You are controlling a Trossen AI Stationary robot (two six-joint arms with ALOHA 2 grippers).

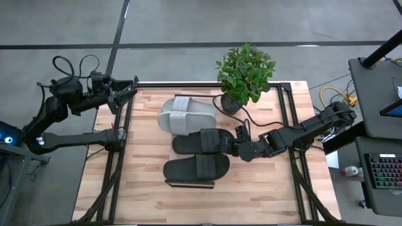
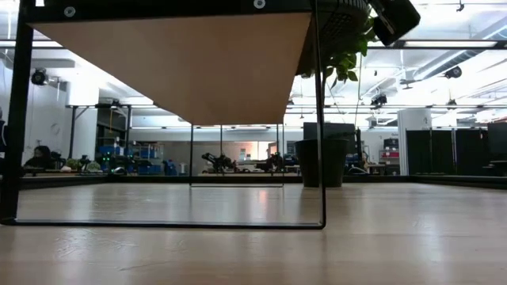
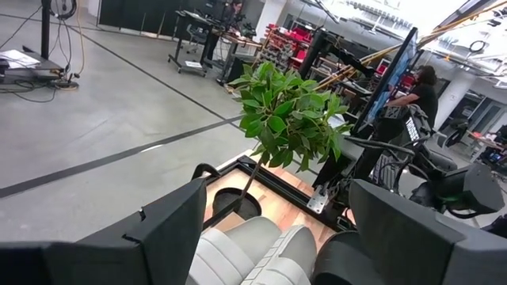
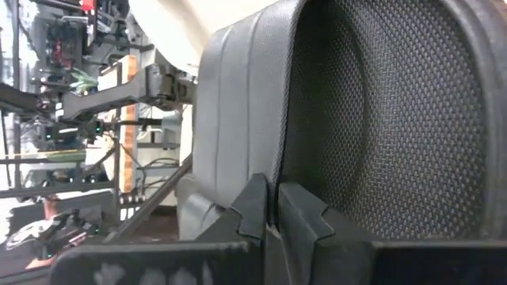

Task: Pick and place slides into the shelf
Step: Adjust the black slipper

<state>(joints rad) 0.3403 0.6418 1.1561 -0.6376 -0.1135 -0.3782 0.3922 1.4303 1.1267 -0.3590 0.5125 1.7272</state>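
The right pincer (image 1: 233,148) was pinching the upper black rubber slide's (image 1: 204,142) strap; adjusting it on the shelf seemingly came next.

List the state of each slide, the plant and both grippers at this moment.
Grey slides: lying flat, side by side.
Upper black slide: flat, its strap pinched by the right gripper, which is shut.
Lower black slide: flat, untouched.
Potted plant: upright at the back edge.
Left gripper: open, empty, at the back-left corner.
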